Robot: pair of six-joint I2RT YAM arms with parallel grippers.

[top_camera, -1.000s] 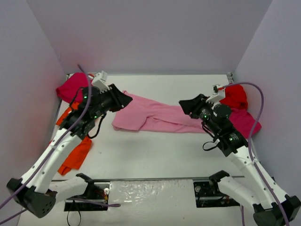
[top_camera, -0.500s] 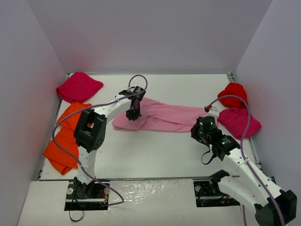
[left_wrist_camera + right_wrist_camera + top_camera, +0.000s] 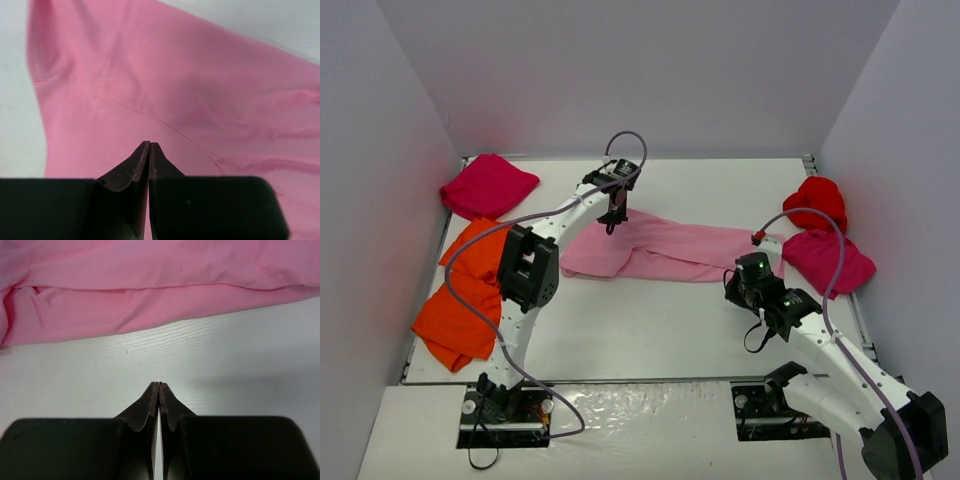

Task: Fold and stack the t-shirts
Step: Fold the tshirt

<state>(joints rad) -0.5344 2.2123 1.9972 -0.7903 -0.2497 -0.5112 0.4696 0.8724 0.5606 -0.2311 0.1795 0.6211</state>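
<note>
Top view: the light pink t-shirt (image 3: pixel 660 248) lay stretched across the middle of the tabletop (image 3: pixel 640 330); the orange t-shirts (image 3: pixel 455 318) sat at its left edge.
Left wrist: the left tool (image 3: pixel 149 144) was pressed together, holding nothing, over the pink cloth.
Right wrist: the right tool (image 3: pixel 159 385) was pressed together over bare tabletop, near the shirt's edge.

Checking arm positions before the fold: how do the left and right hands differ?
The left hand is over the light pink cloth t-shirt, near its left end; the right hand is over the white table, just short of that shirt's near edge. The left arm reaches far out; the right arm less so. Both hands are shut, holding nothing.
</note>
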